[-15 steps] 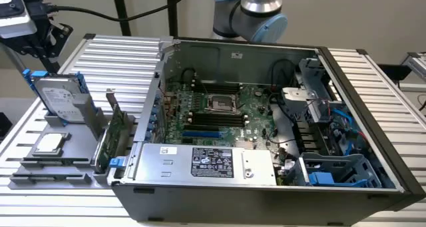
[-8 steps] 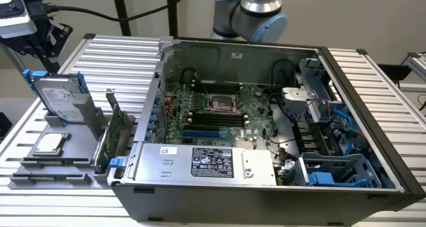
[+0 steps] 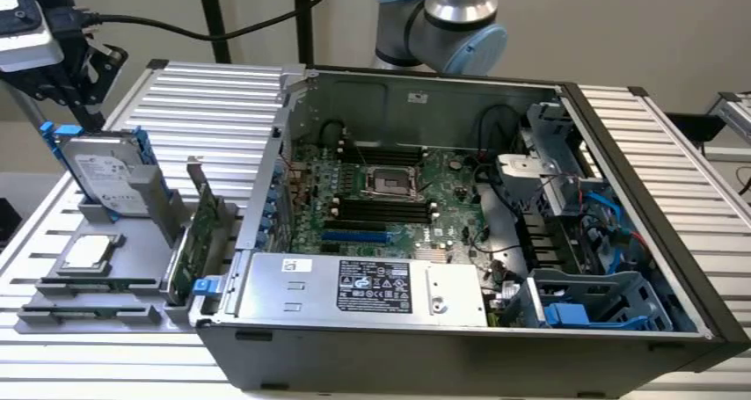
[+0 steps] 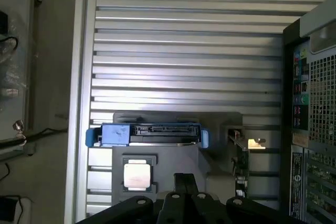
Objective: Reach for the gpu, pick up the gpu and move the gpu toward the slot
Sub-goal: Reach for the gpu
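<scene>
At the back left, the gripper [image 4: 185, 184] hangs over the grey holder [image 4: 168, 118]; we cannot tell whether it is apart or together. We judge the reach unfinished and all 3 steps undone: the gpu [image 3: 207, 224] stands untouched on edge in that holder, beside the open computer case [image 3: 470, 347]. Ribbed aluminium table [image 3: 200, 101], plain wall [image 3: 645, 31] behind.

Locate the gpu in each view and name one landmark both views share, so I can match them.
Exterior view: the gpu stands on edge in the gray holder at the exterior view's left, just outside the computer case.
Wrist view: the gpu is seen edge-on, between the hard drive and the computer case.
Shared landmark: the blue-railed hard drive, standing beside the gpu.
</scene>
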Available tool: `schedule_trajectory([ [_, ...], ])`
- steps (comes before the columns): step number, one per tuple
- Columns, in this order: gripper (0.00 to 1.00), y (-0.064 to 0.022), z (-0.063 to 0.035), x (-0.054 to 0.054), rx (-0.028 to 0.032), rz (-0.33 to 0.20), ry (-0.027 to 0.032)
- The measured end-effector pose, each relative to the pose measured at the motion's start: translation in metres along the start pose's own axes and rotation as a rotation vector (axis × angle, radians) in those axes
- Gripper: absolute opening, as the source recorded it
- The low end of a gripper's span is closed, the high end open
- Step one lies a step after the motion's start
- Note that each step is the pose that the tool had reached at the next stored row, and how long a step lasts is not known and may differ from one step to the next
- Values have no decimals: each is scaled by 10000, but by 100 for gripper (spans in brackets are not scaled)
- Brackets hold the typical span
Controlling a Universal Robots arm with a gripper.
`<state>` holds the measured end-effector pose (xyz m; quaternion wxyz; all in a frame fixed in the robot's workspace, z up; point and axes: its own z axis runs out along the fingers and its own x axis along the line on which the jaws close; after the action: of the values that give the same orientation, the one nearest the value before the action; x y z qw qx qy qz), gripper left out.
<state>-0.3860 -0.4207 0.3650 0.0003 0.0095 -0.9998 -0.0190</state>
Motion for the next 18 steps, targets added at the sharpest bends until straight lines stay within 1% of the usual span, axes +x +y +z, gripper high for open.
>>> schedule_trajectory([
  [2, 11, -64, 8, -31, 1, -2, 1],
  [5, 11, -145, 22, -112, 0, 0, 1],
  [8, 11, -223, 36, -208, 1, -1, 1],
  [9, 11, -278, 47, -283, 0, -1, 0],
  [14, 11, -385, 72, -463, 1, -2, 1],
  [18, 11, -444, 101, -618, 4, -1, 1],
])
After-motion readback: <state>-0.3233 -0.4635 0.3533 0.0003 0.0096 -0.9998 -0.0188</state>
